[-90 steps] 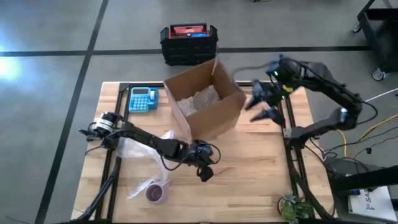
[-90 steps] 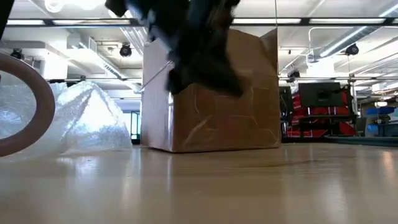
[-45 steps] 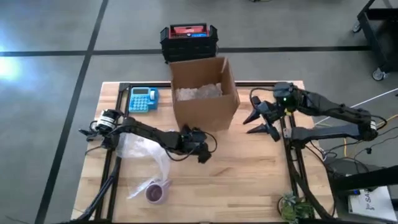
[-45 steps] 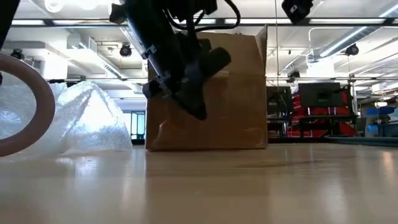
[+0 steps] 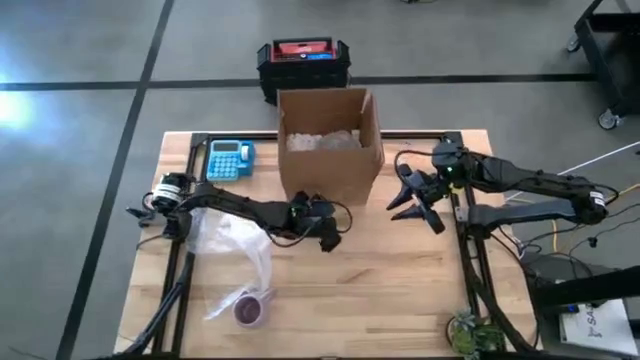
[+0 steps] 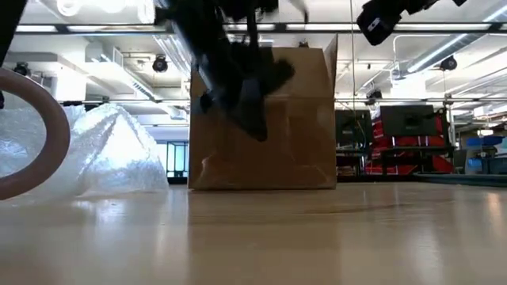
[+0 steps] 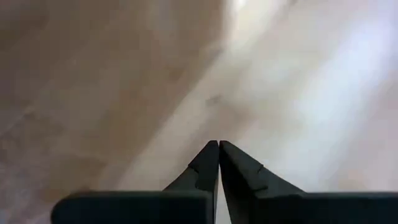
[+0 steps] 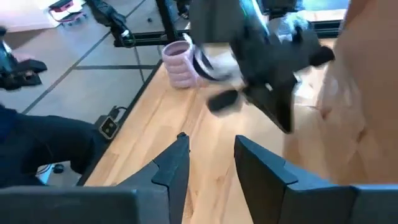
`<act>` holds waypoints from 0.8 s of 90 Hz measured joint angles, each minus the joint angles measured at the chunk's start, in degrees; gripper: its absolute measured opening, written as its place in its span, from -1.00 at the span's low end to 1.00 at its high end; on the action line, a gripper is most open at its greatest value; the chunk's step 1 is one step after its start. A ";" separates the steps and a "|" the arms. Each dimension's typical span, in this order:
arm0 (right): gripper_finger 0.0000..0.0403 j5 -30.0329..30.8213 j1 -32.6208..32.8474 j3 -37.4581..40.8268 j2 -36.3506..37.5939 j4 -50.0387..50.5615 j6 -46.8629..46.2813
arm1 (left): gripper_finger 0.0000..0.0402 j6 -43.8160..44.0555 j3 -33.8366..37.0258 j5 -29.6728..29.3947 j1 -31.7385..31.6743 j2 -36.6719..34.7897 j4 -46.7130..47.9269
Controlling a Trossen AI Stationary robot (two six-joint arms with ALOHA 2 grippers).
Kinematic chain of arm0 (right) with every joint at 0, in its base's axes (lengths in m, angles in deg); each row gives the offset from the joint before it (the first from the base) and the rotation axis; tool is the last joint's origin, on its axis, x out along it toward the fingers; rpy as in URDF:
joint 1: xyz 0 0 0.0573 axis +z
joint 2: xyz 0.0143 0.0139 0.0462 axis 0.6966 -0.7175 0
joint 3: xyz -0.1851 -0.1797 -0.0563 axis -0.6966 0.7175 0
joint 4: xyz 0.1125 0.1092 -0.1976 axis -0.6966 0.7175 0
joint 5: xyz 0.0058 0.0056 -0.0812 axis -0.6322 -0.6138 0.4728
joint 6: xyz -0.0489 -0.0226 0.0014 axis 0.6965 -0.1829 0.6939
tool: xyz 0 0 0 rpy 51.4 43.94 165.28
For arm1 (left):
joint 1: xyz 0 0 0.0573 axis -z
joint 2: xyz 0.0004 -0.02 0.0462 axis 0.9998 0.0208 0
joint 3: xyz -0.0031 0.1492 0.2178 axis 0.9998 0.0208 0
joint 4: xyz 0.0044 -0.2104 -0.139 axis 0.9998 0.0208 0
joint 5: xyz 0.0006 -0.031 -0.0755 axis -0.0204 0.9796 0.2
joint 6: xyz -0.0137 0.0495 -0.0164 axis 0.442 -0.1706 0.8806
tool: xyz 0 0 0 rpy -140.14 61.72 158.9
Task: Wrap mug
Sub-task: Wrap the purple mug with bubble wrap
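The pink mug (image 5: pixel 250 310) stands on the table near its front left, its opening up; it also shows in the right wrist view (image 8: pixel 180 62) and at the low view's left edge (image 6: pixel 32 134). A clear bubble wrap sheet (image 5: pixel 232 245) lies on the table just beyond it. My left gripper (image 5: pixel 325 237) hovers shut over bare wood (image 7: pixel 218 146), between the wrap and the cardboard box (image 5: pixel 330 145). My right gripper (image 5: pixel 408 200) is open (image 8: pixel 209 142) to the right of the box, pointing toward the table's left, with nothing between its fingers.
The open cardboard box, with wrap inside, stands on its base at the far middle. A blue calculator (image 5: pixel 230 158) lies at the far left. A black crate (image 5: pixel 303 68) stands on the floor beyond the table. A potted plant stands at the table's near right.
The cardboard box has turned from a skewed stance and now stands square, a little farther back on the table. My left gripper has gone toward the far edge, nearer the box. My right gripper has come down beside the box's right side.
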 joint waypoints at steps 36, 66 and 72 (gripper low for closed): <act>-0.77 0.00 4.90 0.13 -4.50 -1.09 2.19 | -0.95 9.35 -0.05 6.79 18.00 -13.58 14.92; -0.84 0.00 11.31 0.42 -14.08 -3.99 1.47 | -0.30 32.58 0.46 30.52 21.54 -14.37 26.96; -0.83 0.02 12.45 0.39 -15.53 -5.81 1.49 | -0.20 34.52 0.69 31.18 22.53 -13.70 27.78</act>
